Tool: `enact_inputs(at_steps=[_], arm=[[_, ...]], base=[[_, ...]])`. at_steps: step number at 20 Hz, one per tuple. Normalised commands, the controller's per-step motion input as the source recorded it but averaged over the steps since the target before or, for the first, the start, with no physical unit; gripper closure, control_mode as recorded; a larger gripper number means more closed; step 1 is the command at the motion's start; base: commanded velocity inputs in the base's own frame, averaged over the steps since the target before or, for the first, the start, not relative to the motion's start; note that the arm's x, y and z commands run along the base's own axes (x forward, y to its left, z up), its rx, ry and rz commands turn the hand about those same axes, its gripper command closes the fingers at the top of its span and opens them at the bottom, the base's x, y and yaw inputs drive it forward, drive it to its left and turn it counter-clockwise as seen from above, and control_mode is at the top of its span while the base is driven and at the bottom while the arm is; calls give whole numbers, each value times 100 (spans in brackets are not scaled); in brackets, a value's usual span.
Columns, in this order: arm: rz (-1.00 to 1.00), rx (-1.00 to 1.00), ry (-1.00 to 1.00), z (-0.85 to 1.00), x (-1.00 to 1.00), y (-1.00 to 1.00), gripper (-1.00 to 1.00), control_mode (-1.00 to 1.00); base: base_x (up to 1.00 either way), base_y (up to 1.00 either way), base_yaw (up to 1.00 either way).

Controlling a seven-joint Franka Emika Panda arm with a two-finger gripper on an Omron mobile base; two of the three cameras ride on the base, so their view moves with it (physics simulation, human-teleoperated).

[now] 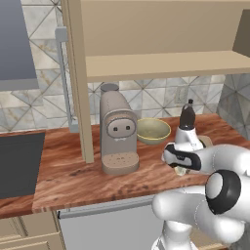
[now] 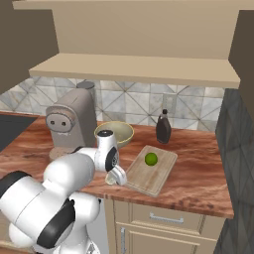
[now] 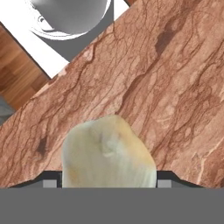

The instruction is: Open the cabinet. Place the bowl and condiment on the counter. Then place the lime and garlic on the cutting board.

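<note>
Left base view — gripper [image 1: 181, 168] low at 4 o'clock on the counter [image 1: 73, 176], over a pale lump; bowl [image 1: 153, 130] and condiment [image 1: 187, 116] stand behind, cabinet [image 1: 161, 34] open above.

Right base view — lime [image 2: 151, 158] on the cutting board [image 2: 149, 173]; garlic [image 2: 113, 177] beside the board's 9 o'clock edge.

Hand view — garlic [image 3: 109, 153] sits between both fingertips [image 3: 50, 183]; contact not discernible, so grip cannot be told. Risk, judged: lumpy bulb may squirt from closing jaws and roll on smooth reddish woodgrain.
</note>
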Motion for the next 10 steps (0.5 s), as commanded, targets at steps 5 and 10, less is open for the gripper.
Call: enact_inputs(at_steps=[5, 10], arm=[[0, 0, 0, -8, -16, 1, 100, -100], [0, 0, -5, 6, -25, 16, 100, -100]], base=[[0, 0, 0], [0, 0, 0]])
